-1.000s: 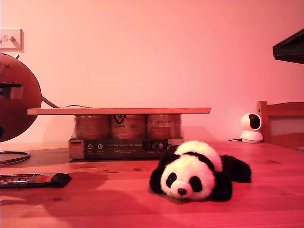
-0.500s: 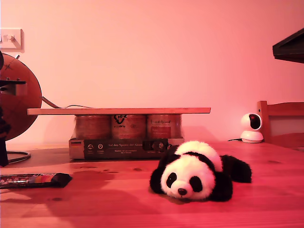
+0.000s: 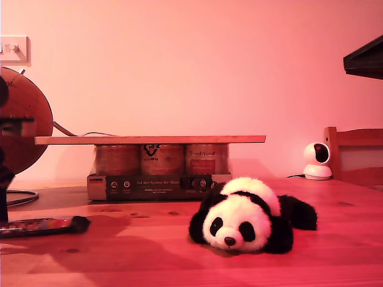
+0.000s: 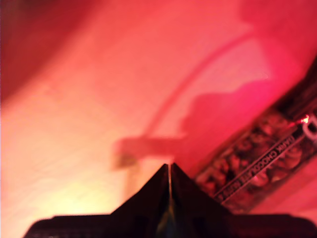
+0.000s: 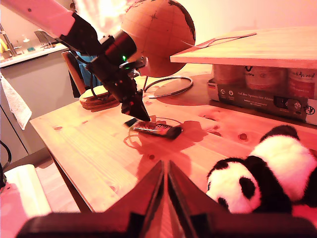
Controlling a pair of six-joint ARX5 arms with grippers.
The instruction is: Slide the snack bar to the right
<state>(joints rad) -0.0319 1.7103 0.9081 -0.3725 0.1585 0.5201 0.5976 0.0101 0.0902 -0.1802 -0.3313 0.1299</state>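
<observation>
The snack bar (image 3: pixel 45 225) lies flat on the wooden table (image 3: pixel 149 257) at the exterior view's left, its dark printed wrapper also visible in the first wrist view as the snack bar (image 4: pixel 257 163). My first gripper (image 4: pixel 169 171) is shut and empty, its tip just above the table close beside the bar. The second wrist view shows the first gripper (image 5: pixel 142 115) pointing down at the end of the snack bar (image 5: pixel 156 130) farthest from the panda. My second gripper (image 5: pixel 166 166) is shut, hovers well back from the bar, and is out of the exterior view.
A plush panda (image 3: pixel 245 218) lies right of centre in the exterior view. Behind it a boxed tray of jars (image 3: pixel 158 173) carries a wooden board (image 3: pixel 149 139). A globe (image 3: pixel 21 119) stands at that view's left, a small white camera (image 3: pixel 316 160) and chair (image 3: pixel 356 155) at its right.
The first arm has come into the exterior view's left edge and dropped to the bar's end. The bar has barely shifted. The panda and tray stay put.
</observation>
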